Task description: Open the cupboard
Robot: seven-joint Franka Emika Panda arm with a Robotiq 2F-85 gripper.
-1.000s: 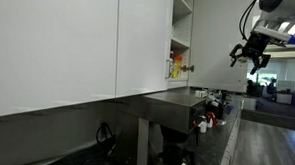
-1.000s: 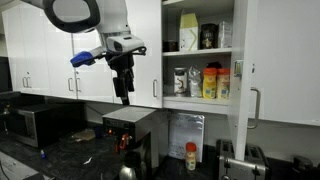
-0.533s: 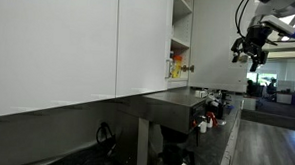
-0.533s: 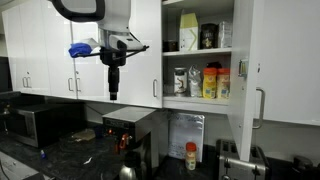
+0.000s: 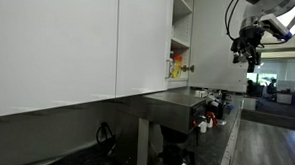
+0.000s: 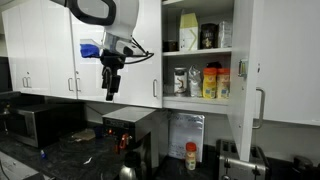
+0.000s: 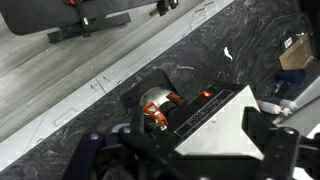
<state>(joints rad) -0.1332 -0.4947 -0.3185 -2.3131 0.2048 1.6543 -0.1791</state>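
The white cupboard (image 6: 200, 60) stands open in both exterior views; its door (image 6: 262, 80) is swung out to the right. Its shelves hold several jars and boxes. From the side it shows as an open shelf edge (image 5: 179, 44). My gripper (image 6: 110, 86) hangs in front of the closed cupboard doors, well left of the open one, pointing down. It also shows in an exterior view (image 5: 246, 53), out in the room away from the cupboard front. In the wrist view my gripper (image 7: 180, 160) is open and empty, its fingers (image 7: 275, 150) wide apart above the counter.
Closed white cupboards with handles (image 6: 155, 88) run along the wall. Below me are a steel coffee machine (image 6: 128, 128), a microwave (image 6: 30, 120) and a dark stone counter (image 7: 90, 120). A small bottle (image 6: 190, 155) and a toaster (image 6: 240, 162) stand under the open cupboard.
My gripper has moved left along the cupboard fronts, farther from the open cupboard, and has risen slightly. The cupboard door has stayed open.
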